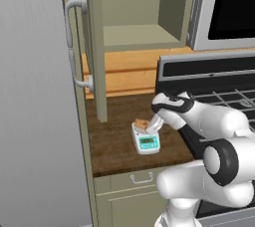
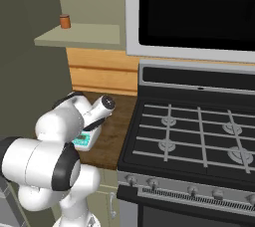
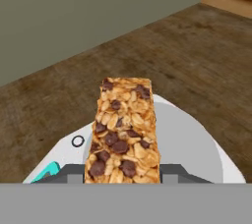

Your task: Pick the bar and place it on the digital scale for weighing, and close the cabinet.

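Observation:
In the hand view the bar [image 3: 123, 129], an oat bar with dark chips, stands between my gripper's [image 3: 123, 175] fingertips [image 3: 69, 174], which are shut on its near end. Under it lies the digital scale [image 3: 192, 139] with its grey round plate; whether the bar touches the plate I cannot tell. From the left base view the gripper [image 1: 149, 128] angles down at the bar [image 1: 141, 123] over the back of the scale [image 1: 146, 141]. The scale's teal display [image 2: 81, 141] peeks out beside my arm. The olive cabinet [image 1: 139, 17] stands open, its door [image 1: 96, 47] swung out edge-on with its grey handle [image 1: 74, 42].
The scale sits on a dark wooden counter [image 1: 119, 146] between a tall grey panel [image 1: 35, 121] on the left and a gas stove [image 2: 199, 131] on the right. A small brown can [image 2: 64, 21] stands on the cabinet shelf. A microwave [image 2: 194, 12] hangs above the stove.

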Motion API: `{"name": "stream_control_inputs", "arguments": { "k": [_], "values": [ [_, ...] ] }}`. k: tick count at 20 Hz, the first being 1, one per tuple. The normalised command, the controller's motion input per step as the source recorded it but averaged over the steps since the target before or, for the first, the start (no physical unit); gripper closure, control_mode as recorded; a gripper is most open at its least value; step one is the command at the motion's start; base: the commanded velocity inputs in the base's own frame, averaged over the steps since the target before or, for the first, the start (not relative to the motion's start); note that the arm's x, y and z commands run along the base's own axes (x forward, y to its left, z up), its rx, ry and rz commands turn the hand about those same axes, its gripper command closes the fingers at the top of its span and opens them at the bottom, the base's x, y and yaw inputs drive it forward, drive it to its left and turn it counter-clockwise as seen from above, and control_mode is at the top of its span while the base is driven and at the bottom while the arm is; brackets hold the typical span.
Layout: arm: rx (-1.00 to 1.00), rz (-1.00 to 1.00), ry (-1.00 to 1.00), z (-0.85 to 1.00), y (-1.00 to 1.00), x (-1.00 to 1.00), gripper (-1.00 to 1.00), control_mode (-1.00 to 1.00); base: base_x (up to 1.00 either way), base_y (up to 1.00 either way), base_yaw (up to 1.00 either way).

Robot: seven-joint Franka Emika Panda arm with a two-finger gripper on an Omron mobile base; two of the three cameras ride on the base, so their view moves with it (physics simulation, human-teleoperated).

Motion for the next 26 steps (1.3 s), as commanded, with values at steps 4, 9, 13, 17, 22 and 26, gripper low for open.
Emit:
{"name": "stream_control_inputs", "arguments": {
  "k": [4, 9, 13, 17, 22, 26],
  "values": [
    [0.00, 0.00, 0.00, -0.08, 0.00, 0.23, 1.00, -1.00, 0.00, 0.00, 0.00],
    [0.00, 0.00, 0.00, -0.27, 0.00, 0.12, 1.00, -1.00, 0.00, 0.00, 0.00],
    [0.00, 0.00, 0.00, -0.31, 0.00, 0.00, 1.00, -1.00, 0.00, 0.00, 0.00],
    [0.00, 0.00, 0.00, -0.27, 0.00, -0.01, 1.00, -1.00, 0.00, 0.00, 0.00],
    [0.00, 0.00, -0.03, -0.05, -0.03, -0.33, 1.00, -1.00, 0.00, 0.00, 0.00],
    [0.00, 0.00, -0.04, -0.01, -0.06, -0.16, 1.00, -1.00, 0.00, 0.00, 0.00]
  ]
}}
